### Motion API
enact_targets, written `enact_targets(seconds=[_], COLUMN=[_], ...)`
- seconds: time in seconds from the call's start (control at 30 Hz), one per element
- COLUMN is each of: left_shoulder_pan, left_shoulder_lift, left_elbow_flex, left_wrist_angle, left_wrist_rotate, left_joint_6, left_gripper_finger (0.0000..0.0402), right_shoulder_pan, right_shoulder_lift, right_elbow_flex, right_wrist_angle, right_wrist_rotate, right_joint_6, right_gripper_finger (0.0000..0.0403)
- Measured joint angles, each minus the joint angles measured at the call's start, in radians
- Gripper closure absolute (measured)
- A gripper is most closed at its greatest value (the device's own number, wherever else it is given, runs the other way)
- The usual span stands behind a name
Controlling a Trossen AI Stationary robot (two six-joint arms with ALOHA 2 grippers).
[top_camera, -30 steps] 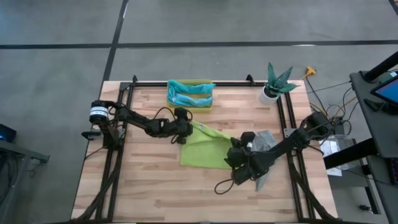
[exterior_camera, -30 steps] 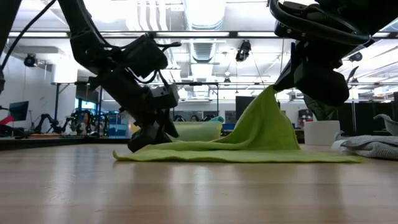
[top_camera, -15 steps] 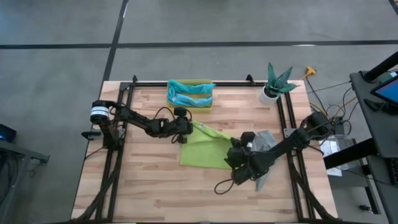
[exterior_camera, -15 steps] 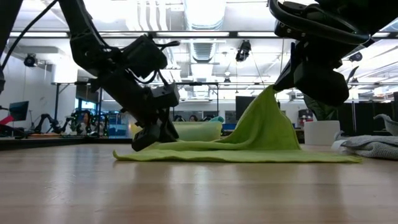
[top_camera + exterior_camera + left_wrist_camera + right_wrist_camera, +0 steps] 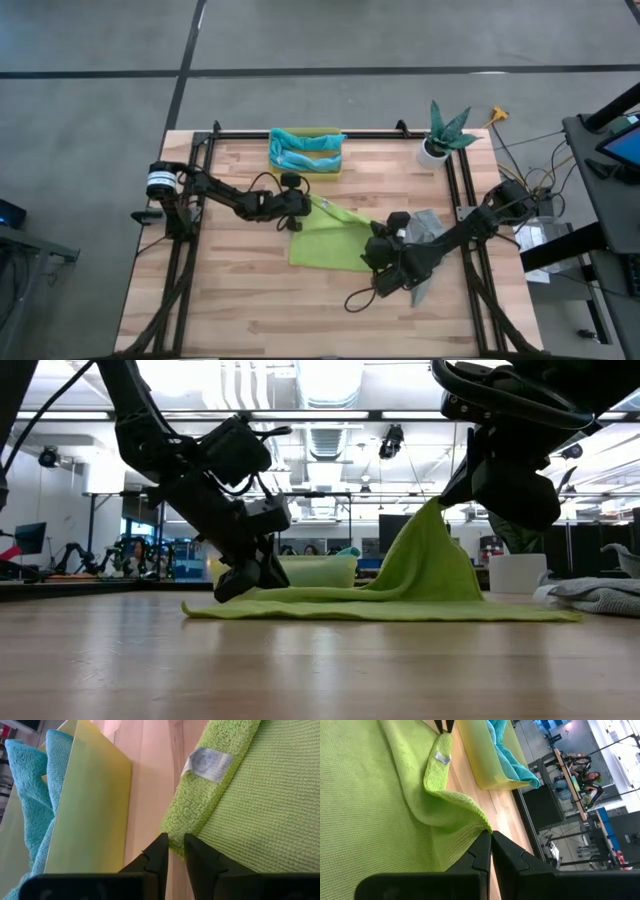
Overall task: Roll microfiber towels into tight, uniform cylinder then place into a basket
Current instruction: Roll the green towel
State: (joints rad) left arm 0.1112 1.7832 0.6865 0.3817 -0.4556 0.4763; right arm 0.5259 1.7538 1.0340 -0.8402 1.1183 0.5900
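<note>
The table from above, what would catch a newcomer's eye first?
The lime green towel spread mid-table stands out, with both arms at it: the right gripper pinches one edge up into a peak, and the left gripper is still slightly open at the corner near the white tag. Behind, the yellow basket holds teal towels.

Right gripper (image 5: 489, 836) pinched closed on a raised fold of the lime green towel (image 5: 375, 805). White label (image 5: 441, 757) at the towel's far corner, left gripper's fingertips (image 5: 444, 725) touching there. Beyond: yellow basket (image 5: 482, 757) holding teal towel (image 5: 512, 755).
</note>
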Motion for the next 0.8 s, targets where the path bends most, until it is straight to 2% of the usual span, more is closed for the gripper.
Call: enact_targets(seconds=[0.23,0.4,0.5,0.7,0.8], left_shoulder_pan=[-0.023,-0.049,-0.054,-0.043,-0.027], left_shoulder_lift=[-0.002,-0.026,-0.048,-0.057,-0.057], left_elbow_flex=[0.0,-0.002,-0.002,-0.006,0.001], left_wrist_angle=[0.0,-0.027,-0.09,-0.14,-0.117], left_wrist_rotate=[-0.103,-0.115,-0.086,-0.066,0.013], left_joint_6=[-0.002,0.005,-0.034,-0.248,-0.302], left_gripper_finger=[0.0374,0.0399,0.0399,0.0392,0.037], right_shoulder_pan=[0.0,0.0,0.0,0.0,0.0], right_shoulder_lift=[0.0,0.0,0.0,0.0,0.0], right_elbow_flex=[0.0,0.0,0.0,0.0,0.0], right_wrist_angle=[0.0,0.002,0.004,0.009,0.01], right_wrist_rotate=[0.0,0.0,0.0,0.0,-0.001], right_joint_6=[-0.004,-0.005,-0.005,-0.007,-0.007], right_gripper_finger=[0.0394,0.0394,0.0394,0.0394,0.0394])
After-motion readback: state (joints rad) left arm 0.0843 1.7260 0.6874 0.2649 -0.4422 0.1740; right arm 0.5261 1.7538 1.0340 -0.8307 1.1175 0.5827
